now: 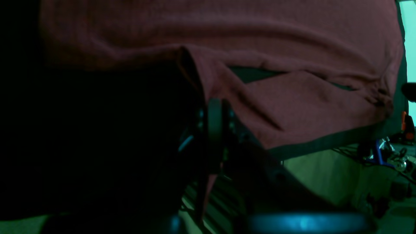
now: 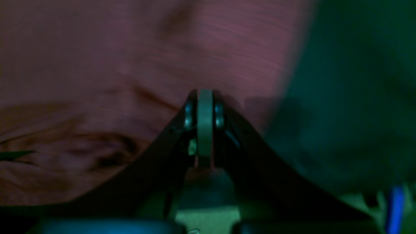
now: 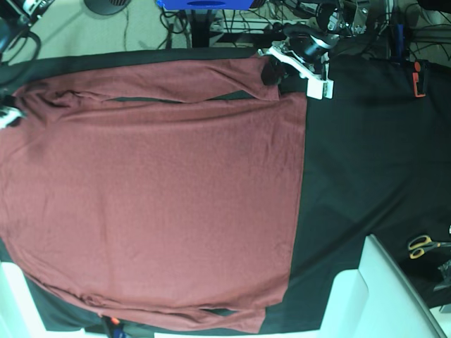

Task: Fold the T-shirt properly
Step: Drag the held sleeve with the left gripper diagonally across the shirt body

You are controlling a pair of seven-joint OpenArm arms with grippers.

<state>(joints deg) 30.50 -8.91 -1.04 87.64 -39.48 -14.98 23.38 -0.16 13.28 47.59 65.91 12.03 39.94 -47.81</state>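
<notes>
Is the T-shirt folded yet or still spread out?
Mostly spread. In the base view the T-shirt lies flat across the black table cover, body unfolded; only the sleeves lie along its top and bottom edges.

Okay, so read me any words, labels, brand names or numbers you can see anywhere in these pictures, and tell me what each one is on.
None can be read.
T-shirt: plain brick-red fabric, no print or tag showing in any view.
Black table cover: unmarked.
Scissors: too small to show any marking.
Gear and cables beyond the table's far edge: too small and cluttered to read.
Both wrist views are dark and blurred; no lettering shows there.
</notes>
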